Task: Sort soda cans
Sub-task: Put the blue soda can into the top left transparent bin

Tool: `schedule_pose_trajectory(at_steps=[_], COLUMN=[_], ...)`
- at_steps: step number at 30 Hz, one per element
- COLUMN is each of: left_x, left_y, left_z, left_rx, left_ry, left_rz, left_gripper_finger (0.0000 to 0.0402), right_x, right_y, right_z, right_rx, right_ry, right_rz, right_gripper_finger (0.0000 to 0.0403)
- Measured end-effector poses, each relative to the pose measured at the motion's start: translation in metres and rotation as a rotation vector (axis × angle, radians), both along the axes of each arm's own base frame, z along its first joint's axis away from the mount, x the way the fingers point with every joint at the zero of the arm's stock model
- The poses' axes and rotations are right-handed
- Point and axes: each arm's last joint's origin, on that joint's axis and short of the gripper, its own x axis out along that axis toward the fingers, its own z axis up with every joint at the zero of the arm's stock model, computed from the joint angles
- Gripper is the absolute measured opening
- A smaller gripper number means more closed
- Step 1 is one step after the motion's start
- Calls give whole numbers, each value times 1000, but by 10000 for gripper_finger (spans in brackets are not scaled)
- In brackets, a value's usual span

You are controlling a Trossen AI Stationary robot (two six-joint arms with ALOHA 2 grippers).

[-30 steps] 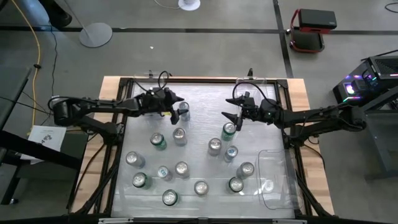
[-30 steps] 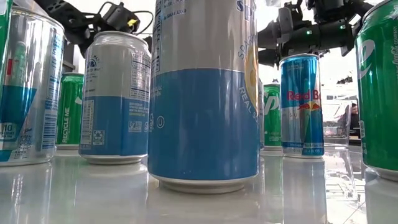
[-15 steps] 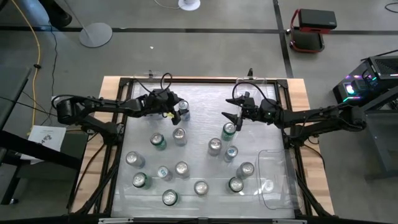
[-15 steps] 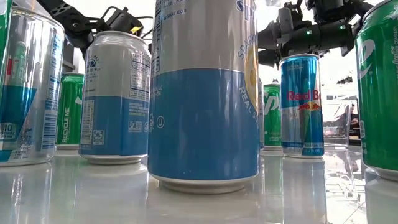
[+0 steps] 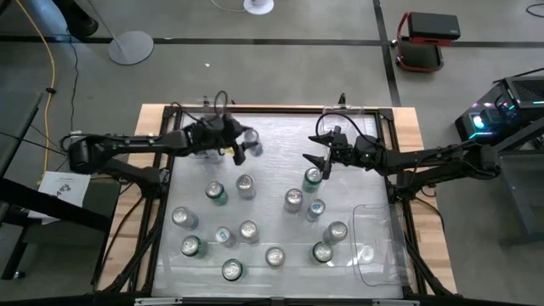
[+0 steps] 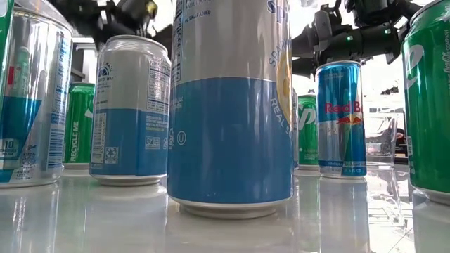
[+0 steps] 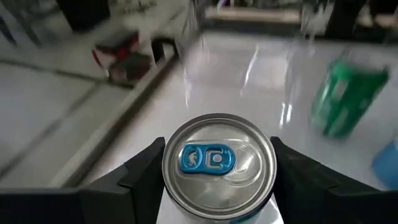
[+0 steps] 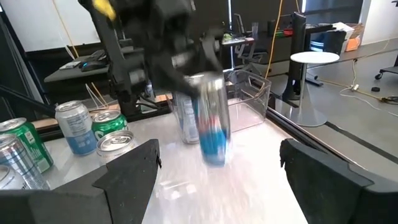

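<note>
Your left gripper (image 7: 217, 180) clamps a blue-tab can (image 7: 217, 165), arm reaching across the far table; right gripper (image 5: 320, 155) hovers with fingers spread, empty.

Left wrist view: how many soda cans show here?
2 certain: a silver-topped metal can in the left end effector; a green cylindrical can standing beyond it. A blue shape at the edge may be a third.

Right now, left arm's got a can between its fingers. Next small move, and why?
Probably carry the can on toward the clear bin at the table's far edge. The left gripper is shut on it, and the right wrist view shows it off the table, blurred in motion. The right gripper waits open above a green can.
</note>
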Motion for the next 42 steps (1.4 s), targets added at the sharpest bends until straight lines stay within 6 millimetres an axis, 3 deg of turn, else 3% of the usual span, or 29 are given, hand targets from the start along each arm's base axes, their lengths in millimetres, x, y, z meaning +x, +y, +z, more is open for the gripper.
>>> schedule_pose_trajectory(at_steps=[8,14,21,30,42], left_x=[-45,-95,-126,-137,-149], left_y=[-10,-21,-18,5,21], left_z=[84,106,72,22,-7], left_rx=[168,196,116,-9,-180], left_ry=[89,89,99,97,32], left_rz=[169,354,528,747,770], left_gripper_finger=[226,226,226,226,226], right_x=[0,0,0,0,0], right_y=[0,0,0,0,0], right_z=[-1,-2,-3,-3,-3], right_rx=[3,5,7,7,10], right_ry=[15,25,35,34,33], right_rz=[0,0,0,0,0], right_gripper_finger=[325,325,325,325,325])
